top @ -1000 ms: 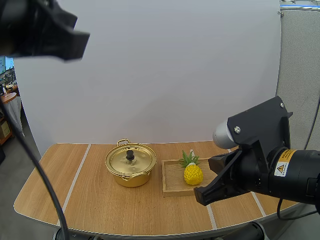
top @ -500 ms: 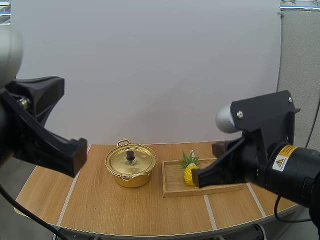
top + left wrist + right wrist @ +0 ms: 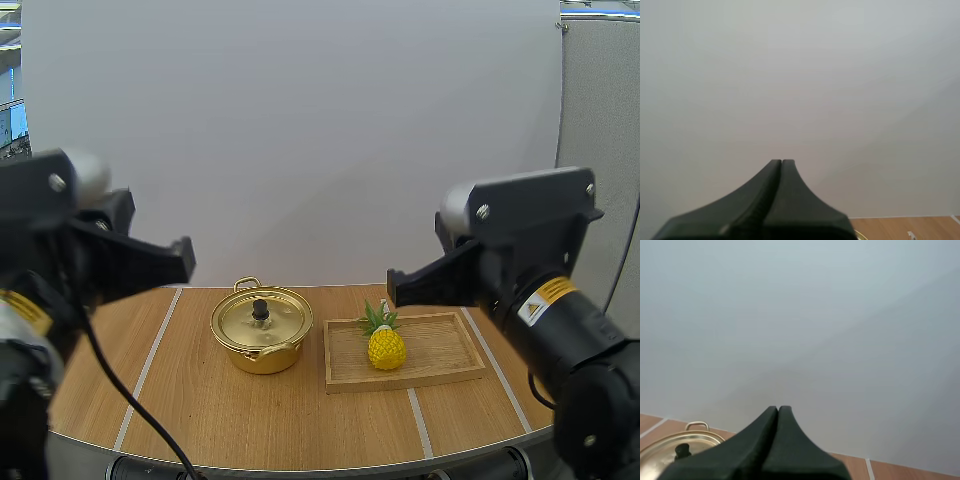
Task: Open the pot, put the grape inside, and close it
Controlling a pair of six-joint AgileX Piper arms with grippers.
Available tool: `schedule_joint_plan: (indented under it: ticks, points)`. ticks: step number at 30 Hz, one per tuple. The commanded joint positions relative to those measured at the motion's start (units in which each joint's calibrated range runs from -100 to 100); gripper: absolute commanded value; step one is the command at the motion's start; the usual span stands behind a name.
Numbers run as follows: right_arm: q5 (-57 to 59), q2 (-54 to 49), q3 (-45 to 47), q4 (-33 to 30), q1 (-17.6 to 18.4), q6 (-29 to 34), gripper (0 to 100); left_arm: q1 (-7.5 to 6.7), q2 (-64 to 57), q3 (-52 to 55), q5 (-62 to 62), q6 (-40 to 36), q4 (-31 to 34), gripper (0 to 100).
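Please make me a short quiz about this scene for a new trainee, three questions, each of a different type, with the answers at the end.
1. True or false: the lid is off the pot.
2. What stands on the wooden tray? A) a bunch of grapes B) a yellow pineapple C) a pack of wet wipes
3. Fill the gap: the left tool and the right tool are both ____ (open or shut).

Key: 1 false, the lid sits on the pot; 2 B; 3 shut, on nothing.
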Motion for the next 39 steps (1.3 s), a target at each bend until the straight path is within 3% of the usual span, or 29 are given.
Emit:
schedule_joint_plan:
  ticks: [1, 14, 18, 29, 33, 39]
  points:
    - [-19.52, -0.25, 15.32, -5.81, -0.23, -0.03, 0, 1.24, -0.18, 16.52, -23.49, 0.39, 0.57, 0]
    - [-34.37, -0.25, 35.51, -5.81, -0.23, -0.03, 0, 1.34, -0.18, 40.83, -50.92, 0.39, 0.57, 0]
    - [-32.30, -0.25, 35.65, -5.44, -0.97, -0.03, 0, 1.34, -0.18, 43.50, -53.66, 0.39, 0.57, 0]
    - [-15.40, -0.25, 35.65, -0.85, -2.25, 0.08, 0, 1.34, -0.18, 43.50, -32.22, -1.77, 0.57, 0]
    - [-15.39, -0.25, 35.65, -0.85, -2.40, 0.08, 0, 1.34, -0.18, 43.50, -24.74, -2.84, 0.57, 0]
    - [-15.19, -0.25, 35.65, -0.85, -2.36, 0.08, 0, 1.34, -0.18, 43.50, -23.82, -2.84, 0.57, 0]
